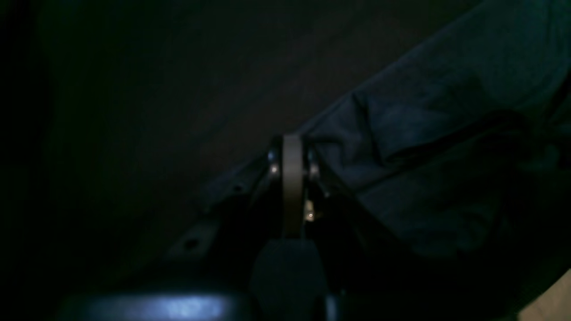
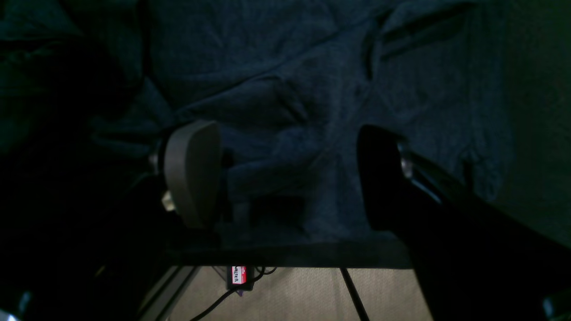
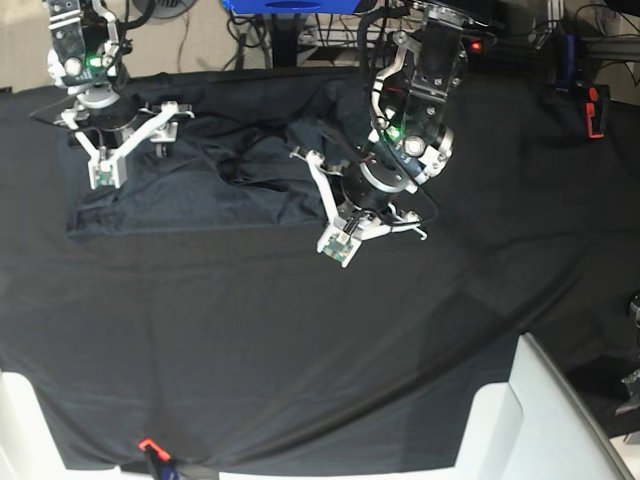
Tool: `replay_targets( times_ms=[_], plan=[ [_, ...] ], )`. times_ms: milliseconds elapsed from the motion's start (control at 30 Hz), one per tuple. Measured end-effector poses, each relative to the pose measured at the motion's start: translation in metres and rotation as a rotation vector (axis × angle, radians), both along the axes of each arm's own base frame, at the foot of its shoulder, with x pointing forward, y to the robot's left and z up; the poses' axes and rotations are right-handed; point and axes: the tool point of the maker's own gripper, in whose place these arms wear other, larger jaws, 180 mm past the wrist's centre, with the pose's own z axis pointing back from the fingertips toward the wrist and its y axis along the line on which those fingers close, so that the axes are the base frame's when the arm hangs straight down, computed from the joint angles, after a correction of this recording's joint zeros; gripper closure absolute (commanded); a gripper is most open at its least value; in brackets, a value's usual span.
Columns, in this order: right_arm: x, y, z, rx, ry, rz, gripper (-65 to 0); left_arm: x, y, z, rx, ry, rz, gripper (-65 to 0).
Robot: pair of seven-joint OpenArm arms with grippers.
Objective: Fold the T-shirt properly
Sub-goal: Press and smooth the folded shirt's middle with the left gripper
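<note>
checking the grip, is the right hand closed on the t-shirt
No: in the right wrist view the right hand has its fingers spread wide apart above the T-shirt.

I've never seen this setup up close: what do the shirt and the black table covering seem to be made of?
The T-shirt looks like soft knit fabric, matte charcoal; it rumples into loose folds and shows a faint heathered grain in the right wrist view. The table cloth seems a smoother, blacker woven fabric, lying flat with only shallow creases. Exact fibres can't be told.

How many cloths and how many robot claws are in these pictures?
Cloths: 2, the T-shirt and the black table cloth
Claws: 2, the left gripper and the right gripper
Total: 4
</note>
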Motion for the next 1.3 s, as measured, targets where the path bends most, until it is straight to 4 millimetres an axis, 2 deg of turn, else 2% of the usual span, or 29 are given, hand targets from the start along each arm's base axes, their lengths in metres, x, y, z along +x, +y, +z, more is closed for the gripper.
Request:
replay_targets(
  times_ms=[133,267,433,600,667,833,1100,1300],
  plan=[
    [0.0,0.0,0.0,0.001,-0.001,0.0,-44.7,-0.023,0.007,-0.029,0.045,0.096,-0.008,0.0],
    [0.0,0.0,0.0,0.0,-0.001,0.0,-44.7,-0.026,0.005,-0.031,0.036,0.095,-0.008,0.0],
    [0.0,0.0,0.0,0.001,0.0,0.0,-44.6,-0.046,0.006,-0.047,0.044,0.16,-0.013,0.0],
    [0.0,0.0,0.0,0.001,0.001,0.0,-44.6,-0.039,0.001,-0.043,0.032,0.142,-0.014,0.0],
    [0.0,0.0,0.0,0.0,0.0,0.0,-44.6,-0.044,-0.008,-0.044,0.036,0.146,-0.046,0.0],
    [0.0,0.0,0.0,0.001,0.0,0.0,-44.6,-0.059,-0.048,-0.041,-0.002,0.152,-0.158,0.0],
    [0.0,-0.001,0.0,-0.002,-0.001,-0.003,-44.6,-0.083,-0.075,-0.042,-0.01,0.171,-0.254,0.0],
    [0.003,-0.001,0.001,-0.002,-0.006,-0.004,-44.7,-0.114,-0.1,-0.045,-0.017,0.201,-0.354,0.0]
  ],
)
